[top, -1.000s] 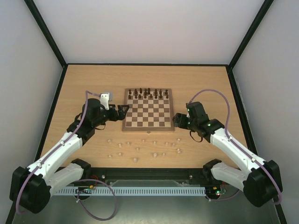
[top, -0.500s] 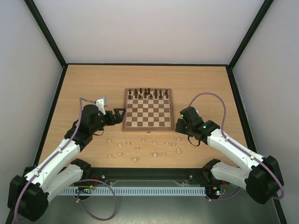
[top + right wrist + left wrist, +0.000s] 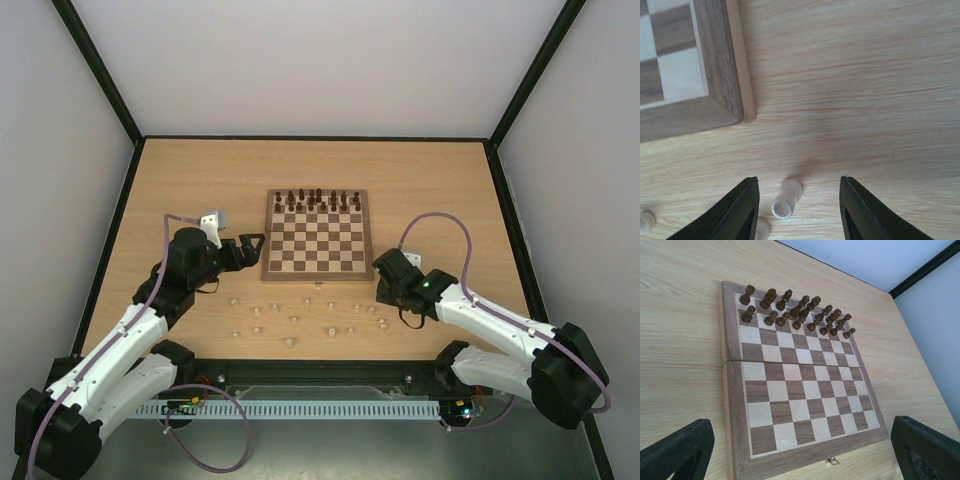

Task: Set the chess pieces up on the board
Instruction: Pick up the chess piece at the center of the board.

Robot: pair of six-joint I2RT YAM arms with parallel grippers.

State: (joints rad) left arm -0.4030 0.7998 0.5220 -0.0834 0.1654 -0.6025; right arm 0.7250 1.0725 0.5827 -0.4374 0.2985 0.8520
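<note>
Right end effector (image 3: 798, 186), jaws apart, brackets one pale chess piece (image 3: 786, 200) lying untouched on my tabletop (image 3: 865, 75), near a corner of the board (image 3: 715, 65). Left end effector (image 3: 800, 426) gapes wide.

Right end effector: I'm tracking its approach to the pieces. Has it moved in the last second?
Yes. The right end effector drew back, from beside the board's right side to just past its front right corner.

Board (image 3: 800, 405) on wooden table (image 3: 680, 315), dark pieces (image 3: 795, 315) in its two far rows, left tool (image 3: 801, 430) wide-spread below.
</note>
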